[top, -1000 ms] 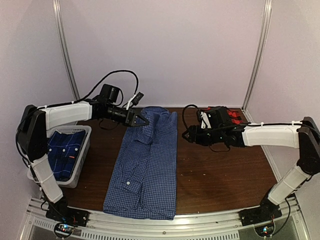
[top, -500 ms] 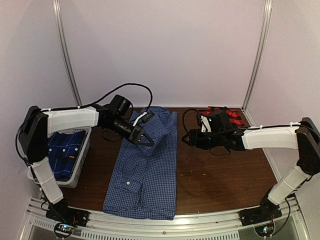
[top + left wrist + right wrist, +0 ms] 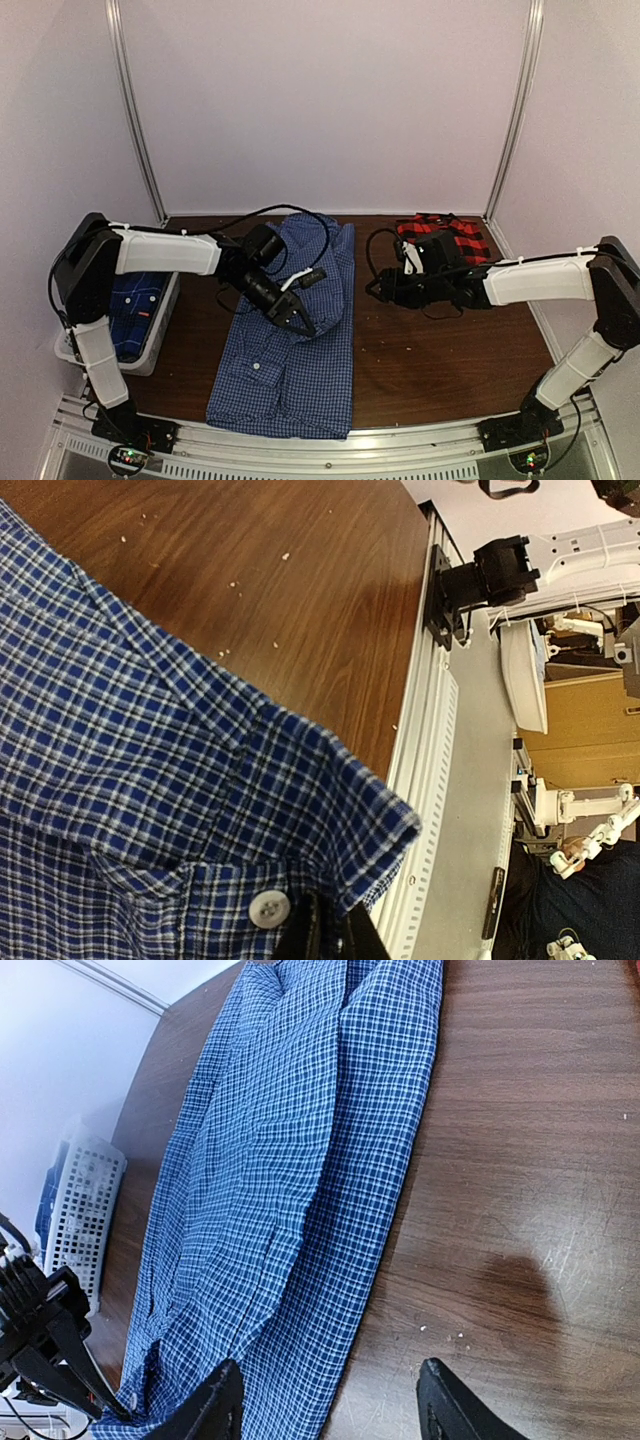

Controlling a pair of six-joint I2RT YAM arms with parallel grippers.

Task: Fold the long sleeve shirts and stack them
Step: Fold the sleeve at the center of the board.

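Down the middle of the brown table (image 3: 440, 350): the blue gingham shirt (image 3: 285, 385), folded into a long strip, collar end toward the back wall, hem end just short of the metal rail (image 3: 300, 452) along the near edge. Right-hand edge straight and doubled over, flat on the wood. Beyond that edge, a broad stretch of bare wood reaching to the table's right side, dotted with a few pale crumbs.

Over the strip's middle, reaching in from the left: the left gripper (image 3: 303, 325), tip pointing down and toward the near edge. Clenched almost fully, pinching a fold of the shirt beside a white button (image 3: 270, 908). In the wrist view, that fold raised off the table, with wood and rail showing past its edge.

Just right of the shirt, near its long edge and over bare wood: the right gripper (image 3: 378, 288), pointing left toward the cloth. Fingers spread wide, gripping nothing, with wood and the shirt's edge showing between them.

Behind the right arm, in the far right corner close to the wall: the red-and-black plaid shirt (image 3: 450, 228), partly hidden by the wrist.

At the table's left edge: a white slatted basket (image 3: 160, 335), holding the darker blue plaid shirt (image 3: 128, 315). Between basket and gingham strip, only a narrow lane of bare wood, crossed overhead by the left arm.
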